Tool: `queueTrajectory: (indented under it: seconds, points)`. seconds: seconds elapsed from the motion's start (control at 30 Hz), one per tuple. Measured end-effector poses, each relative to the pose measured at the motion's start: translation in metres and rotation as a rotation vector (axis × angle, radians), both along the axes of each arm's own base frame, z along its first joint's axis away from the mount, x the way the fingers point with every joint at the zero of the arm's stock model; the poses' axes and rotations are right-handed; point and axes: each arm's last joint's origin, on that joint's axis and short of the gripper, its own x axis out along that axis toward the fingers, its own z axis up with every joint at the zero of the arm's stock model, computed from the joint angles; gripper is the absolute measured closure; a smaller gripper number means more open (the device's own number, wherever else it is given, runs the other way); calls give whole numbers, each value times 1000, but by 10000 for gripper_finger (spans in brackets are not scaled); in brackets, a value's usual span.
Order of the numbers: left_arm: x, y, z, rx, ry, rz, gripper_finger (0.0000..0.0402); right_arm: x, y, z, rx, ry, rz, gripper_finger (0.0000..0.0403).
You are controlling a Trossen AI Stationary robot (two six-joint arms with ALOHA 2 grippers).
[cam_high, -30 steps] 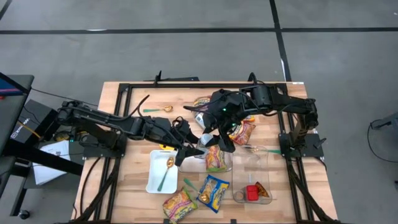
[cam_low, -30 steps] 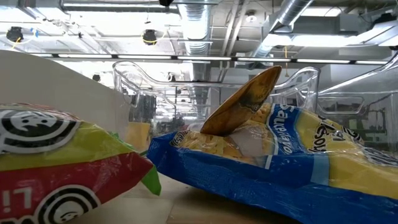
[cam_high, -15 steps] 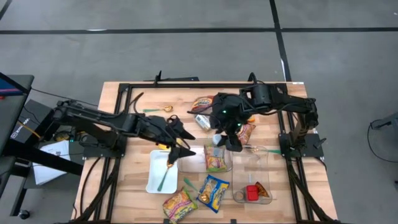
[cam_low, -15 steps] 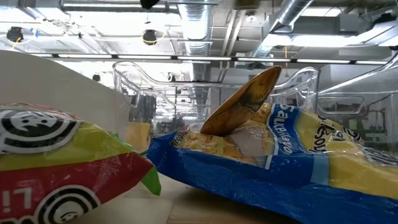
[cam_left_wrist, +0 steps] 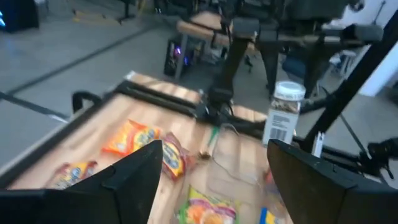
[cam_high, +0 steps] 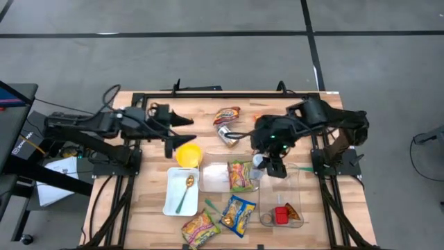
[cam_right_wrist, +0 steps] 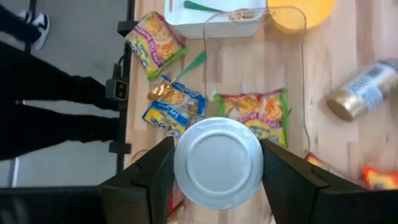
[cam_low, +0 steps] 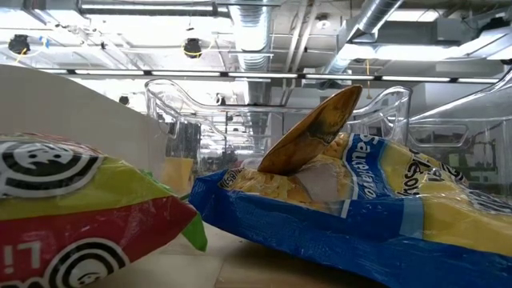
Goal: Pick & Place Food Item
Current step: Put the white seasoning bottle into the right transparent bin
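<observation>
Item: jar, white-lidded with a pale label, the food item in hand. Location: aloft above the middle of the table, upright, over the back-left corner of the right-hand clear container and just beside the green noodle packet. Holder: right gripper, fingers clamped on the jar's sides, as the right wrist view shows with the round silver lid filling the gap between them. Left gripper: fingers spread wide, nothing held, drawn back toward the left rear of the table near the yellow bowl. Hazards, as judged: the jar is smooth and round, so a grip on its sides alone could let it slide or rotate during travel. A release from height would probably drop it onto the noodle packet or the container's thin rim, where it could tip and roll. A second jar lies on its side nearby, and loose packets crowd the front, so a rolling jar would likely knock into them. Destination cannot be told.
</observation>
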Motion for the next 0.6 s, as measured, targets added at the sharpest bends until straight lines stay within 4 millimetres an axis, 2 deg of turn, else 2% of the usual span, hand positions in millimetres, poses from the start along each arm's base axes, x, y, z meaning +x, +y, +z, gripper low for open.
queueTrajectory:
  seconds: [0.23, 0.47, 0.6]
  points:
    - [-17, 3, 10, 18, -51, 29, 131, -38, 16, -1, 7, 33, -174, 212]
    - [-15, 4, 9, 29, -44, 68, 140, -60, 45, -40, 4, 136, -261, 212]
    - [-10, 4, 7, 31, -38, 73, 144, -62, 57, -67, 23, 108, -298, 212]
